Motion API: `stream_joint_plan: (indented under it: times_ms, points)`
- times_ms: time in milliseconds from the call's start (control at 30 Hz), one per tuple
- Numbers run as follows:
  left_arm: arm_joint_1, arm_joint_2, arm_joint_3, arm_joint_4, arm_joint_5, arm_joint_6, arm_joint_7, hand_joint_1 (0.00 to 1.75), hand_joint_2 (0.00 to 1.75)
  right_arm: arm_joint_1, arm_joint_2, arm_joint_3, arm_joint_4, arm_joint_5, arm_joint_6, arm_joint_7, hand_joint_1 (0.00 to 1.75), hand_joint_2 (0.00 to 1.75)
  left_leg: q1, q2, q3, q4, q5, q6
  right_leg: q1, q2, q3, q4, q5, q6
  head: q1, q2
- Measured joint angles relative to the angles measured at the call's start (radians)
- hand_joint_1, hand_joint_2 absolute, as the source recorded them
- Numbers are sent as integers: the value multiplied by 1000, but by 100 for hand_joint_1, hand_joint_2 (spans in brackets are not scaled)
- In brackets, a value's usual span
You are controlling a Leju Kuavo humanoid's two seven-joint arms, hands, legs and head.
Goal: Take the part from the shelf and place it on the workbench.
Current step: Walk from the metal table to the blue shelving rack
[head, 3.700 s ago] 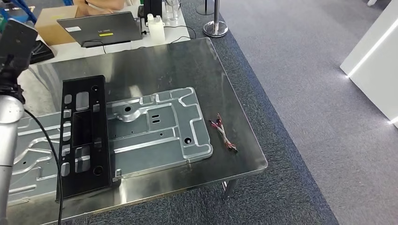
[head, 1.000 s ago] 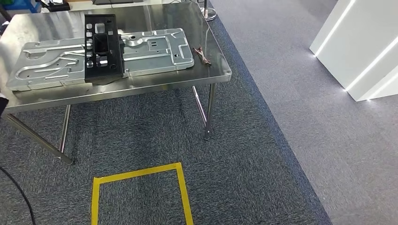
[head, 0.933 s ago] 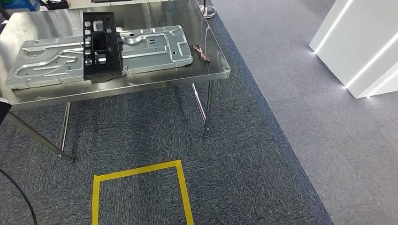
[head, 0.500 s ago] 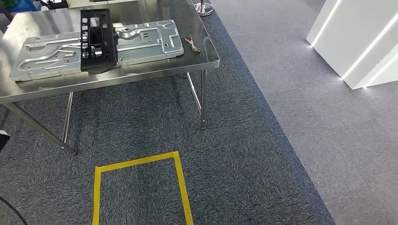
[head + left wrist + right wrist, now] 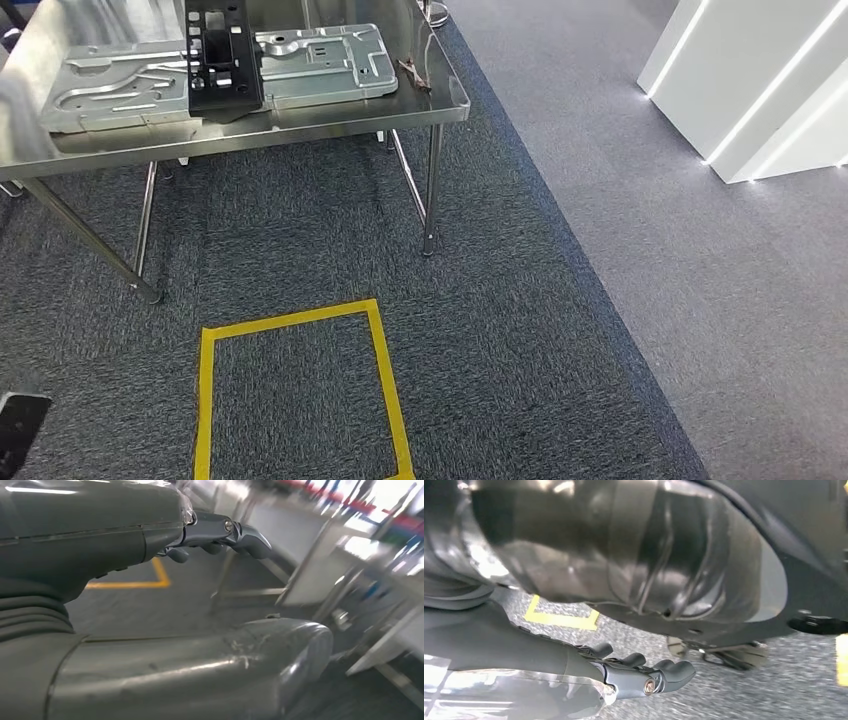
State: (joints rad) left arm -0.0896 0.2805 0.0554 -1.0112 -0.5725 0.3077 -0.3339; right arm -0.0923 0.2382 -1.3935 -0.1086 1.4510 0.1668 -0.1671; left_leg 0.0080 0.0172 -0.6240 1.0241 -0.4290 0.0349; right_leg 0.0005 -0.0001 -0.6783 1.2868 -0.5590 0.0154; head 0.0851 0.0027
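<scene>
The black plastic part [image 5: 222,55], a long frame with several cut-outs, lies across a large stamped metal plate [image 5: 320,55] on the steel workbench [image 5: 260,128] at the top left of the head view. My left hand [image 5: 212,532] hangs over the carpet with its fingers stretched out and its thick thumb [image 5: 235,665] apart from them, holding nothing. My right hand [image 5: 639,675] also hangs above the carpet, its fingers loosely extended and holding nothing. Both hands are well away from the workbench.
A small bundle of wires [image 5: 414,74] lies near the workbench's right edge. A yellow tape square [image 5: 385,380] marks the dark carpet in front of the bench. A white structure with light strips [image 5: 760,90] stands at the right, past a lighter strip of floor.
The whole picture has shifted: the camera has drawn back from the workbench, which now sits small at the top. The black part stays on the plate. The left arm has mostly left the head view.
</scene>
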Motion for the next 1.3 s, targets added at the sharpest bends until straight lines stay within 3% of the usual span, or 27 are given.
stream_joint_plan:
  times_ms: [67, 133, 167, 233, 267, 333, 400, 433, 467, 533, 567, 600, 667, 733, 767, 800, 867, 900, 933, 967, 1000, 1033, 1100, 1167, 1200, 1267, 1300]
  points:
    - [27, -29, 19, 38, 3, 12, -2, 0, 0, -3, -1, -6, 0, -3, -6, 1, 0, 0, -4, -2, -23, 0, 21, -1, 13, 2, 112, -132, 35, -27, 0, 0]
    - [41, -57, 41, 90, 16, 22, -11, 0, 0, -7, 0, -12, -1, -8, -15, 6, 0, 0, -3, -2, -31, -4, 40, -8, 27, 4, 215, -279, 20, -51, 0, 0]
    - [45, -71, 52, 122, 24, 26, -19, 0, 0, -9, 2, -14, -1, -10, -19, 10, 0, 0, -2, -2, -32, -9, 51, -13, 32, 5, 238, -319, 12, -57, 0, 0]
    - [53, -93, 75, 190, 40, 32, -38, 0, 0, -13, 6, -21, 0, -13, -28, 18, 0, 0, 1, -2, -34, -21, 68, -23, 30, 2, 238, -347, 32, -61, 0, 0]
    - [57, -100, 87, 226, 49, 34, -46, 0, 0, -15, 8, -24, 0, -14, -32, 20, 0, 0, 1, -5, -39, -15, 54, -26, 27, 0, 233, -357, 48, -67, 0, 0]
    - [64, -111, 116, 300, 70, 34, -59, 0, 0, -16, 11, -31, 1, -15, -40, 22, 0, 0, 1, -10, -61, 51, -30, -33, 20, -5, 215, -370, 77, -72, 0, 0]
    - [71, -123, 150, 379, 97, 26, -70, 0, 0, -15, 14, -38, 1, -15, -47, 23, 0, 0, 6, -13, -86, 177, -123, -44, 18, -6, 184, -363, 97, -73, 0, 0]
    - [75, -129, 165, 416, 110, 21, -76, 0, 0, -15, 15, -41, 1, -16, -51, 23, 0, 0, 10, -13, -90, 230, -139, -50, 16, -6, 166, -355, 105, -70, 0, 0]
    - [80, -135, 179, 452, 122, 16, -82, 0, 0, -15, 16, -44, 1, -17, -54, 23, 0, 0, 14, -12, -82, 261, -131, -57, 13, -6, 145, -343, 111, -66, 0, 0]
    - [88, -143, 196, 513, 136, 8, -93, 0, 0, -16, 18, -51, 1, -18, -58, 23, 0, 0, 24, -12, -20, 219, -81, -71, 4, -7, 102, -312, 119, -56, 0, 0]
    - [90, -148, 202, 541, 139, 7, -97, 0, 0, -17, 19, -54, 1, -18, -60, 23, 0, 0, 29, -11, 30, 156, -75, -80, 1, -7, 81, -292, 120, -50, 0, 0]
    - [90, -152, 207, 564, 141, 6, -100, 0, 0, -18, 20, -57, 1, -18, -62, 23, 0, 0, 29, -13, 75, 91, -82, -80, -1, -8, 62, -272, 120, -43, 0, 0]
    - [90, -160, 216, 605, 146, 0, -102, 0, 0, -19, 21, -62, 2, -18, -65, 23, 0, 0, 26, -16, 118, 17, -110, -70, 1, -9, 41, -247, 126, -28, 0, 0]
    - [92, -165, 230, 644, 166, -30, -93, 0, 0, -19, 21, -65, 2, -18, -67, 23, 0, 0, 23, -15, 108, 13, -104, -49, 0, -9, 36, -242, 135, -15, 0, 0]
    - [92, -169, 241, 665, 182, -53, -84, 0, 0, -19, 21, -67, 2, -18, -69, 23, 0, 44, 23, -13, 101, 13, -96, -38, -2, -8, 32, -236, 122, -9, 1, 0]
    - [94, -172, 254, 685, 199, -79, -74, 0, 0, -19, 21, -70, 2, -18, -70, 23, 0, 87, 24, -11, 92, 11, -86, -27, -5, -8, 25, -216, 91, -2, 1, 0]
    - [98, -181, 281, 723, 224, -125, -48, 0, 0, -19, 21, -76, 3, -18, -72, 25, 0, 175, 23, -7, 71, 10, -65, -12, -8, -7, 4, -123, -12, 8, 1, 0]
    - [102, -186, 292, 741, 231, -145, -32, 0, 0, -20, 21, -78, 3, -17, -72, 26, 0, 175, 21, -6, 57, 11, -54, -9, -8, -7, -7, -61, -57, 11, 1, 0]
    - [105, -193, 302, 757, 236, -161, -14, 0, 0, -20, 21, -80, 3, -16, -73, 29, 0, 175, 20, -5, 42, 12, -42, -9, -8, -7, -11, -8, -81, 12, 1, 0]
    - [108, -199, 310, 772, 241, -174, 5, 0, 0, -21, 21, -81, 3, -15, -73, 31, 0, 175, 18, -5, 26, 12, -30, -9, -8, -7, -4, 21, -79, 12, 1, 0]
    - [111, -206, 318, 784, 247, -184, 21, 0, 0, -22, 21, -82, 3, -15, -73, 33, 0, 175, 17, -5, 10, 13, -18, -10, -7, -6, 20, 18, -58, 9, 1, 0]
    - [113, -212, 326, 794, 252, -191, 35, 0, 0, -24, 21, -83, 4, -14, -74, 36, 0, 175, 16, -6, -4, 13, -6, -11, -6, -5, 60, -21, -27, 4, 1, 0]
    - [115, -225, 338, 808, 259, -199, 52, 0, 0, -28, 22, -85, 5, -13, -76, 39, 0, 175, 13, -8, -23, 13, 14, -16, 1, -2, 178, -174, 2, -13, 1, 0]
    - [116, -235, 348, 817, 262, -206, 61, 0, 0, -32, 23, -87, 6, -12, -77, 41, 0, 175, 12, -9, -31, 7, 37, -26, 8, 1, 260, -300, -10, -26, 0, 0]
    - [116, -239, 351, 820, 263, -210, 64, 0, 0, -33, 24, -88, 6, -12, -78, 41, 0, 175, 12, -8, -32, 1, 49, -32, 11, 1, 272, -328, -13, -30, 0, 0]
    - [116, -245, 357, 827, 264, -220, 71, 0, 0, -36, 26, -90, 7, -11, -80, 44, 0, 175, 12, -9, -36, -9, 59, -43, 7, -1, 259, -342, 7, -40, 0, 0]
    - [117, -248, 359, 830, 264, -229, 77, 0, 44, -36, 27, -90, 8, -11, -81, 47, 0, 175, 12, -9, -42, 2, 38, -46, 4, -3, 250, -347, 20, -48, 0, 0]
